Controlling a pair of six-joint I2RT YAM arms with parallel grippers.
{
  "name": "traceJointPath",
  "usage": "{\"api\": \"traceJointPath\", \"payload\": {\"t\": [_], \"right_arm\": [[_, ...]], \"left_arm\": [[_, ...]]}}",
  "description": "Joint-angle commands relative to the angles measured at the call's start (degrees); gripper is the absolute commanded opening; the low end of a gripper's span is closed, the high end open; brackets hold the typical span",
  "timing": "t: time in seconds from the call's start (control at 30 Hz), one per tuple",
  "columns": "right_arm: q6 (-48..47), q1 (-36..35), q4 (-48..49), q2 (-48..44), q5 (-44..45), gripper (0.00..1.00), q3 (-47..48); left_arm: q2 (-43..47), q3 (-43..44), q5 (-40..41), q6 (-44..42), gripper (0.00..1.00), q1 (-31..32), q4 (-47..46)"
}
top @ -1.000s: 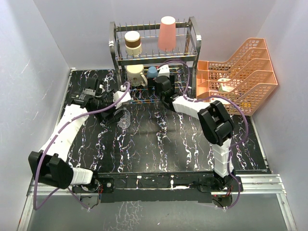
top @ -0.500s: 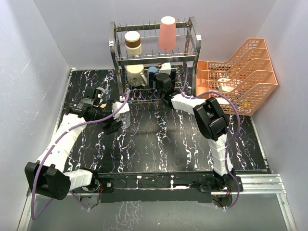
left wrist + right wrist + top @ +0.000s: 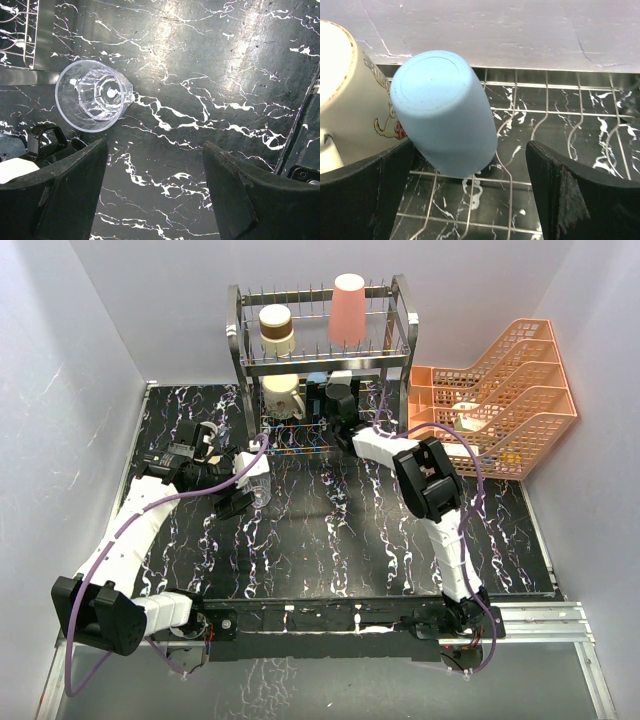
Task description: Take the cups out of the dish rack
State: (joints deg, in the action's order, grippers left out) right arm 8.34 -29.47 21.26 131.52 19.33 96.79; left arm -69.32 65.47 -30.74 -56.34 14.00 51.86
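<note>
Wide-open left pincer [image 3: 155, 146] over worktop [image 3: 210, 75], empty, just beside upright clear glass [image 3: 95, 95]. Wide-open right pincer [image 3: 469, 146] inside dish rack [image 3: 560, 120] lower tier, straddling tilted blue cup [image 3: 442, 110] beside cream mug [image 3: 350, 100], not clamped.

Glass [image 3: 262, 494] on table [image 3: 340, 535], before rack [image 3: 401, 315]

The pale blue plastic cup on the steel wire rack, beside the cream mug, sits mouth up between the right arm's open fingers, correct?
No. The right wrist view shows the pale blue plastic cup mouth down, base up. The rest holds: steel wire rack, cream mug beside it, right gripper open around it.
</note>
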Motion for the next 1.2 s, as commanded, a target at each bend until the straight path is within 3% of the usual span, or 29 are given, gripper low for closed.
{"api": "traceJointPath", "payload": {"t": [0.0, 0.27, 0.33, 0.47, 0.87, 1.17], "right_arm": [[1.23, 0.87, 2.11, 3.08, -1.91, 0.98, 7.22], [1.6, 1.0, -0.65, 10.82, -0.83, 0.97, 18.05], [1.11, 1.0, -0.59, 12.17, -0.4, 0.92, 19.85], [0.24, 0.92, 0.12, 12.82, -0.04, 0.69, 20.39], [-1.49, 0.01, 10.44, -4.1, 2.1, 0.3, -3.88], [1.07, -3.86, 11.62, -20.89, 7.69, 0.23, -22.2]], "left_arm": [[0.63, 0.07, -2.44, 0.04, 0.74, -0.14, 0.66], [-0.02, 1.13, -2.61, 0.36, 0.74, -0.17, 1.15], [0.04, 1.61, -2.54, 0.43, 0.74, -0.2, 1.17], [0.32, 1.74, -2.22, 0.61, 0.74, -0.18, 0.93], [0.22, 2.31, -3.84, 6.27, 0.74, -0.18, -3.09], [0.16, 5.87, -5.1, 16.19, 0.76, -0.72, -7.04]]}}
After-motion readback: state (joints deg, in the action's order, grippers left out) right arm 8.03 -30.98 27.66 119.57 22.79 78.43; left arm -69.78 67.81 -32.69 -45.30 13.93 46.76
